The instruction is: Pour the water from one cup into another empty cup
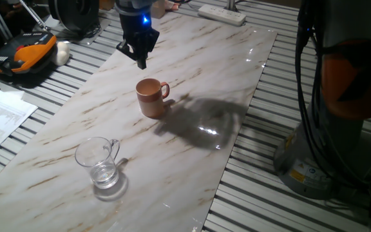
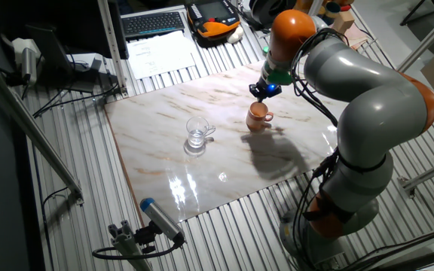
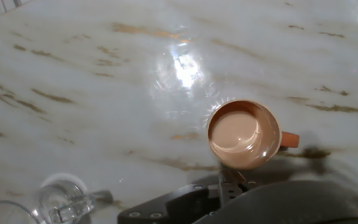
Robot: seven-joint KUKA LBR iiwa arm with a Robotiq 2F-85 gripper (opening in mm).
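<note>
In one fixed view the gripper (image 1: 140, 57) hangs in the air above the far part of the marble table (image 1: 237, 84), its dark fingers drawn close to a point, holding nothing and touching nothing; whether a narrow gap remains between them cannot be told. Just nearer than it stands the brown mug (image 1: 151, 98), upright near the middle of the table, its handle turned toward the right edge. The glass mug (image 1: 100, 162) stands upright well apart from it, nearer the camera, with the water (image 1: 104, 175) lying shallow in its bottom. In the other fixed view the gripper (image 2: 264, 90) hovers just above and beside the brown mug (image 2: 258, 117), clear of its rim, while the glass mug (image 2: 197, 132) sits nearer the table's middle. In the hand view the brown mug (image 3: 244, 134) is seen from above, its pale inside bare, and the glass mug (image 3: 61, 199) lies at the lower left corner of the picture; the fingertips are not seen clearly there.
</note>
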